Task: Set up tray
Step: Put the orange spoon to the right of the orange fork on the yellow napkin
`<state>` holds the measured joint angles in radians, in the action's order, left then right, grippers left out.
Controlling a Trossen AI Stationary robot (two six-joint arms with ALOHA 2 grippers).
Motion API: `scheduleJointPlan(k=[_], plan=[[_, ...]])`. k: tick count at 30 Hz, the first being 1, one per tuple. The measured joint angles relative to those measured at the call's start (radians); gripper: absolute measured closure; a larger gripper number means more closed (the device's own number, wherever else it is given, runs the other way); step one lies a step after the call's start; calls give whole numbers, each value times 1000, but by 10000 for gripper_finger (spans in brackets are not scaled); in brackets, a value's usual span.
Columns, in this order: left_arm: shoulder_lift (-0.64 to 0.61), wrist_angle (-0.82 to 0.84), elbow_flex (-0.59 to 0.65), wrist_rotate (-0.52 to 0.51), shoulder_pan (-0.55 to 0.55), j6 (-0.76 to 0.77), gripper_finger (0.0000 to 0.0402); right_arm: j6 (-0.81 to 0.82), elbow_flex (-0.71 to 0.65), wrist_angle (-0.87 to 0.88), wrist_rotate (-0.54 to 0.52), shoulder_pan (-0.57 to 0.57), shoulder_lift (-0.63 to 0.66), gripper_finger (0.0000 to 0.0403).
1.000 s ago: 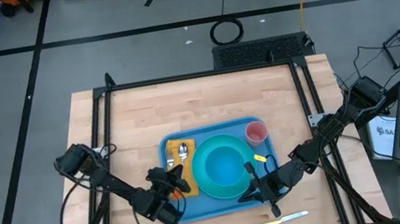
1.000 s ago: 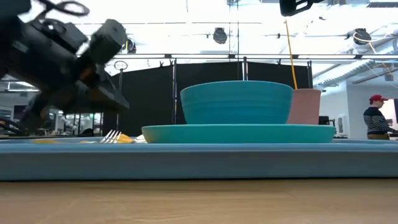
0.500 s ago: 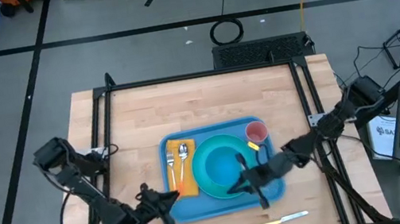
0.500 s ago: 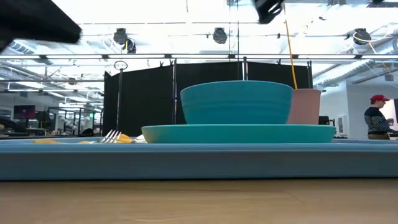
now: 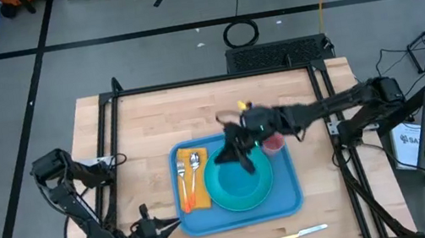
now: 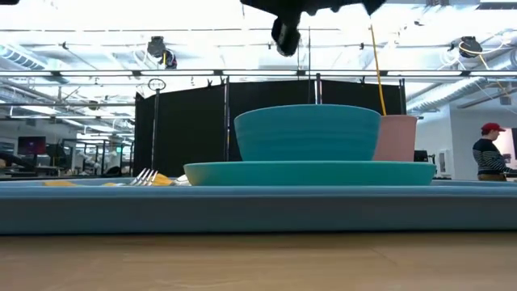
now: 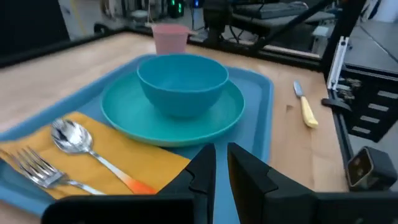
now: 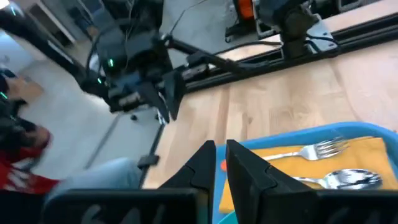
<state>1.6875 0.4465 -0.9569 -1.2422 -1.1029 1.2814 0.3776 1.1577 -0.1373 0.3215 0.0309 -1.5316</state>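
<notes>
The tray (image 5: 289, 196) lay on the wooden table (image 5: 161, 118), toward its near edge, and every place below is given from it. On its left end an orange napkin (image 5: 197, 197) carried a fork (image 5: 183, 179) and a spoon (image 5: 194, 169) side by side, laid as a place setting. Right of the napkin, at the tray's middle, sat a teal plate (image 5: 268, 187) with a blue bowl (image 7: 182, 81) stacked on it; a pink cup (image 5: 273, 142) stood in the far right corner, touching the plate's rim in the low view. A yellow-handled knife (image 5: 298, 234) lay off the tray, just beyond its near edge on the bare wood, so the setting likely lacked only that piece. The right gripper (image 5: 241, 155) hung above the plate's far left part, its fingers nearly together and grasping nothing. The left gripper (image 7: 221, 163) waited off the tray's near left corner, its fingers a narrow slit apart and empty
</notes>
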Motion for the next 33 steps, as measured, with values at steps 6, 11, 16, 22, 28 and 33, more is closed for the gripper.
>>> scheduleJointPlan(k=[6,11,16,22,28,33], plan=[[-6,182,0,-99,-15,136,357,24,133,126,102,-144,-112,369],[-5,336,0,-154,-33,299,357,65,211,129,239,-193,-272,351],[-8,457,0,-153,-52,438,357,82,233,139,261,-224,-344,329],[-8,526,0,-192,-65,482,357,123,291,289,336,-292,-384,326],[-8,603,0,-201,-45,543,357,15,412,418,333,-293,-501,325],[-8,619,0,-199,-29,560,357,-27,524,509,334,-261,-593,325]])
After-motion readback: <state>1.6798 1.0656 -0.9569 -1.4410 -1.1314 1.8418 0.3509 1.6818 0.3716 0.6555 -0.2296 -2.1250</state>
